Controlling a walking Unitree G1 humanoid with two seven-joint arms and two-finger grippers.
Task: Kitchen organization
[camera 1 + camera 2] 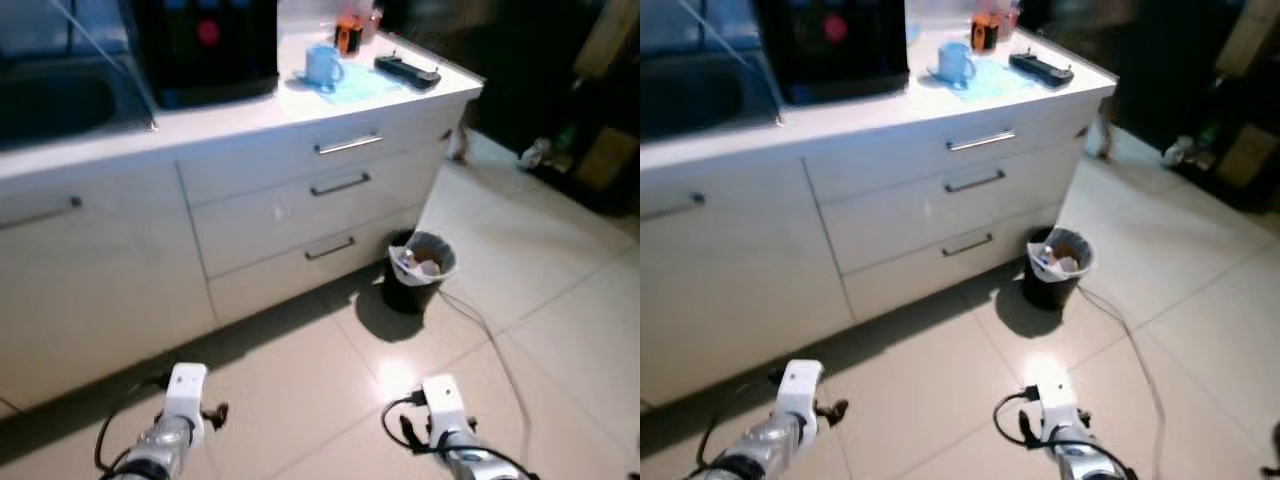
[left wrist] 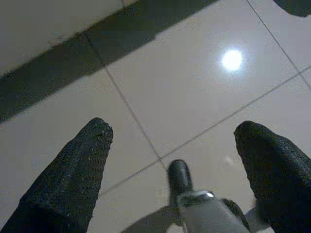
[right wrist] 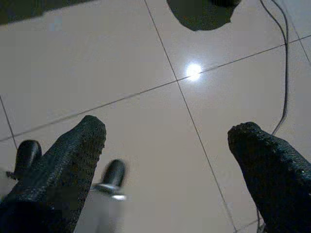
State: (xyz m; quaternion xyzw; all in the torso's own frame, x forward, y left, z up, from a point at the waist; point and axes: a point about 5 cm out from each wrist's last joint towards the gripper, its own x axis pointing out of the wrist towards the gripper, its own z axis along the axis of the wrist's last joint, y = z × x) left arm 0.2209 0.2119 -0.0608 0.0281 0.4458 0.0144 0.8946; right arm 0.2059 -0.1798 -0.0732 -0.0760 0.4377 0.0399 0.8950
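A white kitchen counter (image 1: 230, 125) runs across the far side, with three handled drawers (image 1: 330, 185) in its front. On top stand a light blue mug (image 1: 323, 65) on a pale blue cloth (image 1: 362, 86), an orange item (image 1: 348, 35) and a flat black object (image 1: 406, 71). My left arm (image 1: 172, 420) and right arm (image 1: 448, 425) hang low over the tiled floor, well short of the counter. The left gripper (image 2: 174, 130) is open with nothing between its fingers. The right gripper (image 3: 167, 128) is open too, over bare tiles.
A large black appliance (image 1: 205, 45) stands on the counter beside a dark sink (image 1: 50, 100). A small black bin (image 1: 418, 270) with rubbish stands on the floor by the counter's right end. A thin cable (image 1: 490, 340) trails across the tiles. Dark clutter (image 1: 585, 150) lies at the far right.
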